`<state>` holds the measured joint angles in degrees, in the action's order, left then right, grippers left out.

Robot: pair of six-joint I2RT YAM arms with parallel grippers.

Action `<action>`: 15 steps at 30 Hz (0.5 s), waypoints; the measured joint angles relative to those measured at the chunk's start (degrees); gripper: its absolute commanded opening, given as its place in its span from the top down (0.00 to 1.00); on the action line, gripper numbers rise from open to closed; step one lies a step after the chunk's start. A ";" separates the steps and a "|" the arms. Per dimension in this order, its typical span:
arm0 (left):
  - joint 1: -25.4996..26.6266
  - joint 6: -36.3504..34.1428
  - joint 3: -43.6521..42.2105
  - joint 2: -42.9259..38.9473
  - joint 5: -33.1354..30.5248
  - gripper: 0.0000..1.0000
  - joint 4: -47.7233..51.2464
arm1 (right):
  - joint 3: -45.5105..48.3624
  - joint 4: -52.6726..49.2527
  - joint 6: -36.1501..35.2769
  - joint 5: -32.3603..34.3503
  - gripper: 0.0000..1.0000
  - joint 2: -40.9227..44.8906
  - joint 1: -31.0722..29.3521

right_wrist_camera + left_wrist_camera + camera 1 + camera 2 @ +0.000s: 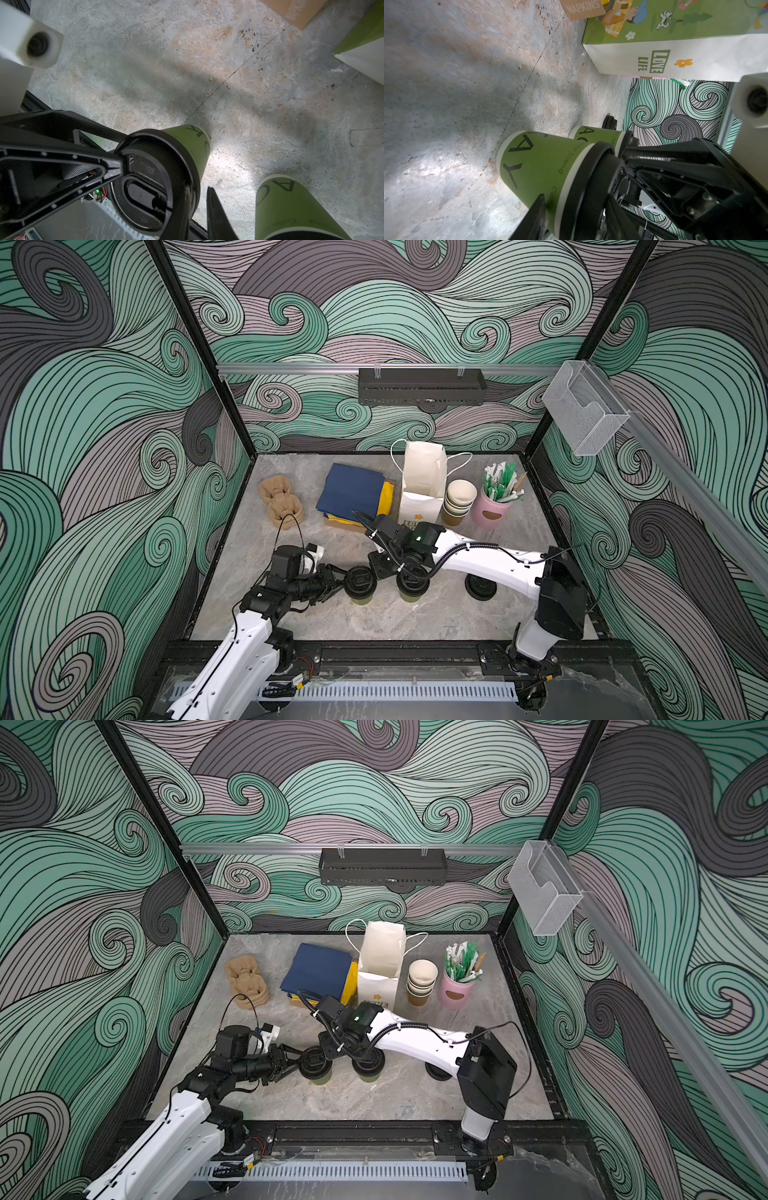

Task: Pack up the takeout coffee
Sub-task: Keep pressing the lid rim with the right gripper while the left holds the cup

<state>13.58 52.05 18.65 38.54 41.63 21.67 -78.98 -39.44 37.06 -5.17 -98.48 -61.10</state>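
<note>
- 1: my L gripper (341,584) is lying level, clamping left cup (360,581).
- 2: my R gripper (198,189) is pointing down at left cup's lid edge, jaws narrow, empty.

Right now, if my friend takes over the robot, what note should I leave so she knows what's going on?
Left gripper: jaws closed around the left cup, standing on the table.
Right gripper: jaws nearly together, low between the cups; unclear if pinching anything.
Right cup: standing next to it, lid on.
Done: both cups lidded.
Left to do: both cups into the open paper bag at the back.
</note>
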 measured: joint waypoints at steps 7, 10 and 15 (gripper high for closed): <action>0.00 0.00 0.00 0.00 0.00 0.55 0.04 | 0.76 0.90 0.61 -0.90 0.86 -0.98 0.00; 0.00 -0.02 0.00 0.00 0.02 0.55 0.07 | 0.76 0.92 0.74 -1.07 0.87 -1.03 0.00; 0.00 -0.04 0.02 0.00 0.02 0.55 0.07 | 0.85 1.03 0.83 -1.29 0.89 -1.18 0.02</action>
<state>13.58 52.01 18.68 38.54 41.65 21.74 -78.13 -38.41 37.89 -6.46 -99.66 -61.08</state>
